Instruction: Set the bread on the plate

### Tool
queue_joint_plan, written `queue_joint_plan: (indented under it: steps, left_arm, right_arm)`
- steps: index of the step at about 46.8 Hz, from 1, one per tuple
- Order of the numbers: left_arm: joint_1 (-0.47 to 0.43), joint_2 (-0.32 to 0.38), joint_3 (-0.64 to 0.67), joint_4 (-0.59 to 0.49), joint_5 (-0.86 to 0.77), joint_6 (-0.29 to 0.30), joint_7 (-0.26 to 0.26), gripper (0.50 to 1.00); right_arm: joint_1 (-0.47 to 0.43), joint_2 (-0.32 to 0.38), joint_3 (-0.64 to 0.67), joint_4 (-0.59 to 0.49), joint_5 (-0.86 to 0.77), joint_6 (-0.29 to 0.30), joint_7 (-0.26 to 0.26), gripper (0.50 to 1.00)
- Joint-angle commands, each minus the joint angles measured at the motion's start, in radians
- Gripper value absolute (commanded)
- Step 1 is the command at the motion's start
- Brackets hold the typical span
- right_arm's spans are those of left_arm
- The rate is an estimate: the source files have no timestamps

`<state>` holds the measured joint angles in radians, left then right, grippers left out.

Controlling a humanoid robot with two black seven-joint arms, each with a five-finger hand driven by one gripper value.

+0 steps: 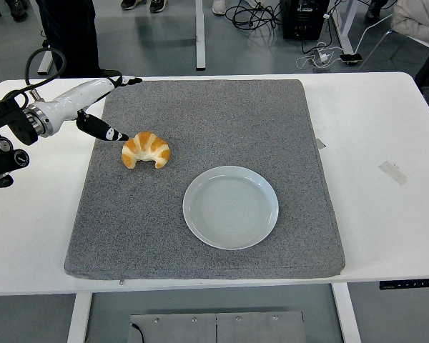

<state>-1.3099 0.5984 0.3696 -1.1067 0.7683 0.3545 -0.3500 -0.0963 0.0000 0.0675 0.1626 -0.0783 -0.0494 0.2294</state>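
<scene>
Lying just right of left hand (100,107): bread (146,150)

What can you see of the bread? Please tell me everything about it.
The bread is a croissant, golden brown with paler bands across its ridged back, curved like a crescent with both tips pointing toward the near edge. It looks whole and lies flat on the grey mat, in its left part, up and left of the plate and apart from it. The left hand is open beside it; one dark fingertip is very near its left side, contact unclear.
</scene>
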Motion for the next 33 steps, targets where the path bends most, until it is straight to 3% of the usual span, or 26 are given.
queue_joint_plan:
  steps: [1,17,33]
  left_arm:
    - [0.006,-0.005,0.006,-0.004,0.029,0.006,0.0,0.977]
    - [0.009,-0.057,0.101,-0.001,0.071,0.063,0.0,0.978]
    - [0.04,-0.134,0.12,0.071,0.069,0.126,-0.001,0.977]
  right_arm:
    - [0.001,0.0,0.0,0.0,0.0,0.0,0.001,1.0]
    - [0.0,0.0,0.0,0.0,0.0,0.0,0.001,1.0]
    - [0.0,0.0,0.0,0.0,0.0,0.0,0.001,1.0]
